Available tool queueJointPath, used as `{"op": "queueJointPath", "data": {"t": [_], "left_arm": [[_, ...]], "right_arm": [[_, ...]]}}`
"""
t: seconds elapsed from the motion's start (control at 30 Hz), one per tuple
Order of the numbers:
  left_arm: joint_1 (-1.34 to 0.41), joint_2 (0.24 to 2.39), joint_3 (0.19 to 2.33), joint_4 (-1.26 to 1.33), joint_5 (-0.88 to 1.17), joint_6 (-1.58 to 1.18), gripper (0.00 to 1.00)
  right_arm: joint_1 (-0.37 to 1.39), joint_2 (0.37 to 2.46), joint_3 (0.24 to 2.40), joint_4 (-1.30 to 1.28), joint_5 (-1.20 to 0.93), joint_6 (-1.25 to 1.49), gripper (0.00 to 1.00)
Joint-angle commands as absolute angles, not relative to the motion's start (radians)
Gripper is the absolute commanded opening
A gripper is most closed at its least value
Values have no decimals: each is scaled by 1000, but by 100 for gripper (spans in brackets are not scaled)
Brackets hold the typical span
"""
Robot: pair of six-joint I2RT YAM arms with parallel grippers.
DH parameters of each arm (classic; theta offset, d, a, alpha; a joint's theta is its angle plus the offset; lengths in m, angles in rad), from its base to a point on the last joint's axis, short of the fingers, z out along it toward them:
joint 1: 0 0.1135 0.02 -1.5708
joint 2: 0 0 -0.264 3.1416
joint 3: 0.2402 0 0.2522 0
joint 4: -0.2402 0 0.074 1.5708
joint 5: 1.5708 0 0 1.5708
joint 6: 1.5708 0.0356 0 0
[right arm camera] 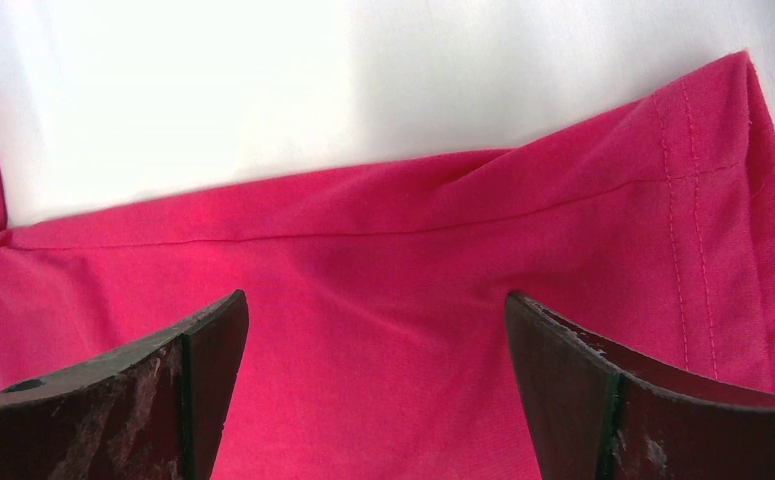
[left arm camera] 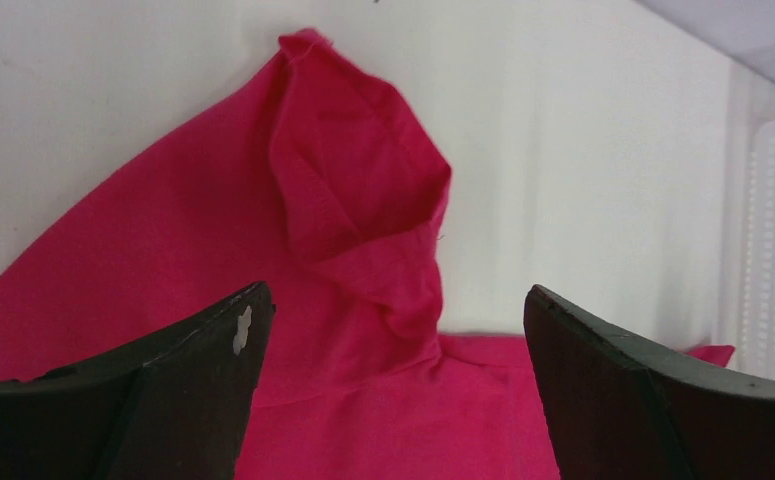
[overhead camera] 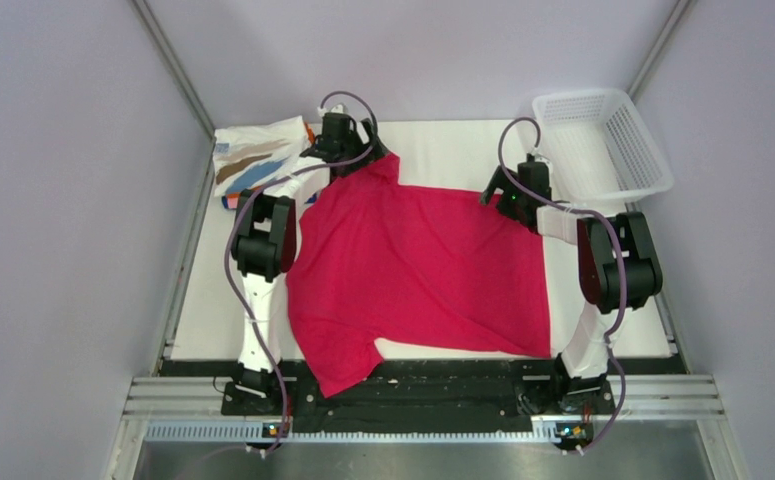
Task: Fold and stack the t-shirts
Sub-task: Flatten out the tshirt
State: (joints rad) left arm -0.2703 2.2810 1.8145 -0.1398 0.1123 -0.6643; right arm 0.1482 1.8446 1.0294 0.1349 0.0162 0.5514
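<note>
The t-shirt (overhead camera: 418,265) is plain magenta-red, the folded shirt (overhead camera: 258,152) white with tan and blue streaks

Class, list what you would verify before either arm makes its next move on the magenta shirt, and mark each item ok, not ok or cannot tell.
1. Left gripper open above far sleeve: ok.
2. Right gripper open above hem corner: ok.
3. Magenta t-shirt lying flat: not ok, far sleeve bunched.
4. It lies fully on table: not ok, near sleeve overhangs the near edge.
5. Either gripper touching cloth: cannot tell.
6. Basket clear of it: ok.
</note>
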Motion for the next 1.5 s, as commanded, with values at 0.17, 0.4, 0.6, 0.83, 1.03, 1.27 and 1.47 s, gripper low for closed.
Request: {"op": "queueJointPath", "data": {"t": [0.17, 0.4, 0.6, 0.83, 1.03, 1.27, 1.47], "left_arm": [[-273, 2393, 1950, -91, 176, -731, 99], [-273, 2499, 2077, 6, 277, -836, 99], [-273, 2636, 2263, 163, 326, -940, 99], [-288, 2718, 2445, 206, 324, -935, 99], [-305, 2524, 2336, 45, 332, -700, 99], [-305, 2122, 1882, -82, 201, -580, 99], [-305, 1948, 1572, -142, 119, -533, 99]], "right_arm": [[140, 1885, 1065, 122, 21, 525, 97], [140, 1904, 1074, 108, 27, 513, 97], [140, 1914, 1087, 80, 26, 503, 97], [138, 1901, 1083, 47, 66, 500, 98], [138, 1865, 1084, 32, 74, 495, 98], [138, 1831, 1085, 15, 84, 482, 99], [137, 1857, 1111, 2, 78, 447, 99]]}}
